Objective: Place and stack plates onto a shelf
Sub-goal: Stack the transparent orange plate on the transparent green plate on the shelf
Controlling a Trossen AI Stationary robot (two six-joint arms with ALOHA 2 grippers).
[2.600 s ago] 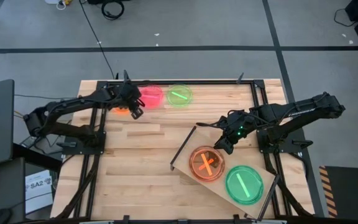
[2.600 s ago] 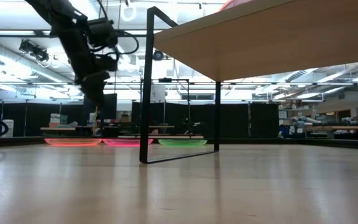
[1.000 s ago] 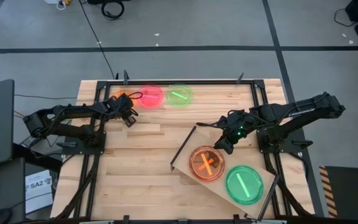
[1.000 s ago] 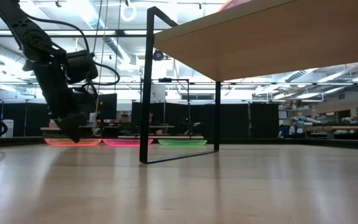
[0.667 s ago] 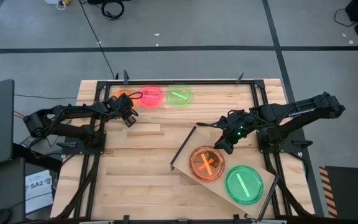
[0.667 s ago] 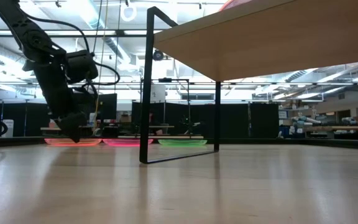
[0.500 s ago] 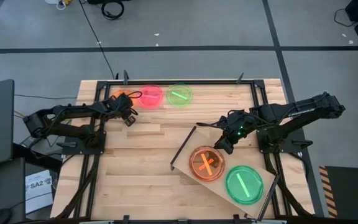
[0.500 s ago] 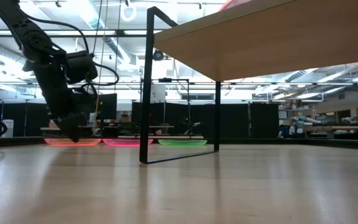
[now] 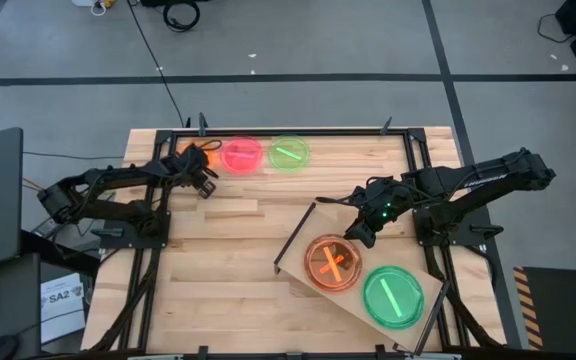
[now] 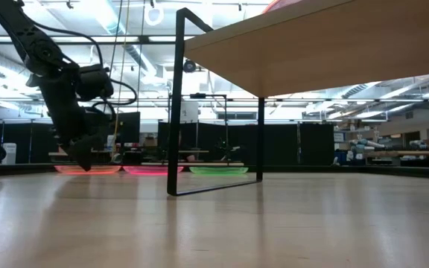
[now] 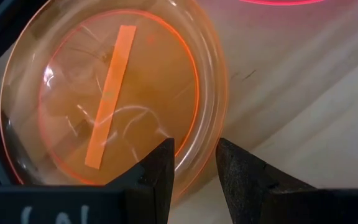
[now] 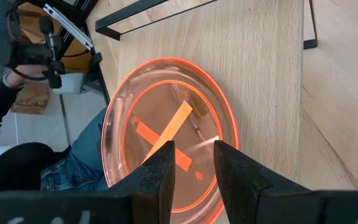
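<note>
An orange plate (image 11: 110,93) lies flat on the table at the far left, beside a pink plate (image 9: 240,156) and a green plate (image 9: 289,154). My left gripper (image 11: 194,155) is low over the orange plate's near rim and open. One finger stands over the plate's inside and one outside the rim; I cannot tell whether they touch it. The shelf (image 9: 308,225) stands at the near right. It bears an orange stack showing crossed streaks (image 9: 332,263) and a green plate (image 9: 393,298). My right gripper (image 12: 191,158) hovers open above the orange stack.
The shelf's black legs (image 10: 176,104) and its board's underside (image 10: 334,52) fill the low view's right side. Bare plank tabletop (image 9: 218,270) lies between the arms. Beyond the table's near edge a person in jeans (image 12: 73,155) shows in the right wrist view.
My left gripper has come down low and swung a little to the left, and now stands nearer the orange plate. Its finger gap looks unchanged. The plates have stayed in place.
</note>
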